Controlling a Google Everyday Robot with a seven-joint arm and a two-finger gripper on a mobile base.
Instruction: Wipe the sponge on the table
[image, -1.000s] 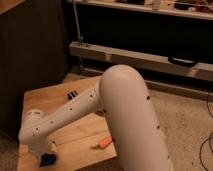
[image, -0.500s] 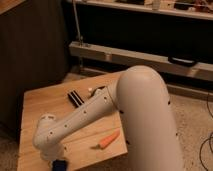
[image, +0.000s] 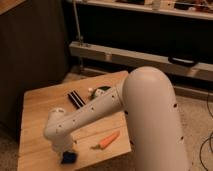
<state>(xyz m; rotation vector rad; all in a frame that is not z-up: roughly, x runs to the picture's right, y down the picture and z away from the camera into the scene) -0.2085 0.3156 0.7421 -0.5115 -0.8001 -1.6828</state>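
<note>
The small dark blue sponge (image: 69, 158) lies near the front edge of the light wooden plank table (image: 37, 107). My gripper (image: 66, 151) hangs from the white arm's wrist directly over the sponge and appears to be touching it from above. The white arm reaches down across the table from the right and hides much of its right half.
An orange carrot (image: 107, 140) lies right of the sponge near the front edge. A black-and-white striped item (image: 76, 98) and a dark round object (image: 101, 92) sit toward the back of the table. A dark cabinet stands to the left, a metal rail behind.
The arm has swung to the right, and the gripper and sponge have shifted right along the front edge.
</note>
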